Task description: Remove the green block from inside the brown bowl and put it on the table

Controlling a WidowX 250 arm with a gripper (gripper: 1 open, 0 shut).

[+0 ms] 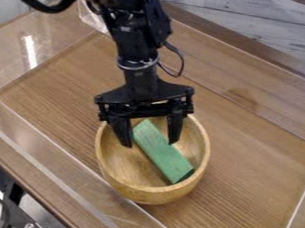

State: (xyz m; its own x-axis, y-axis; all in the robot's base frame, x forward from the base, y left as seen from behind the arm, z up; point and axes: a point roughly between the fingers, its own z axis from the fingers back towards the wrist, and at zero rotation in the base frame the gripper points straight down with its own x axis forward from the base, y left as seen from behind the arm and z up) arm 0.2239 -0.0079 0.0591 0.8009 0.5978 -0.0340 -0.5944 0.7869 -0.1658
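Note:
A flat green block (164,152) lies slanted inside the light-brown wooden bowl (149,186), which stands on the wood-grain table (250,104) near its front edge. My black gripper (146,133) hangs straight down over the bowl's far-left part, open, its two fingers straddling the block's upper end. The left finger reaches down inside the bowl beside the block; the right finger stands at the block's other side. Nothing is gripped. Whether the fingertips touch the block cannot be told.
Clear acrylic walls (32,146) ring the table, one running close along the front of the bowl. The black arm (132,34) rises up and left out of frame. Bare tabletop stretches right and behind the bowl.

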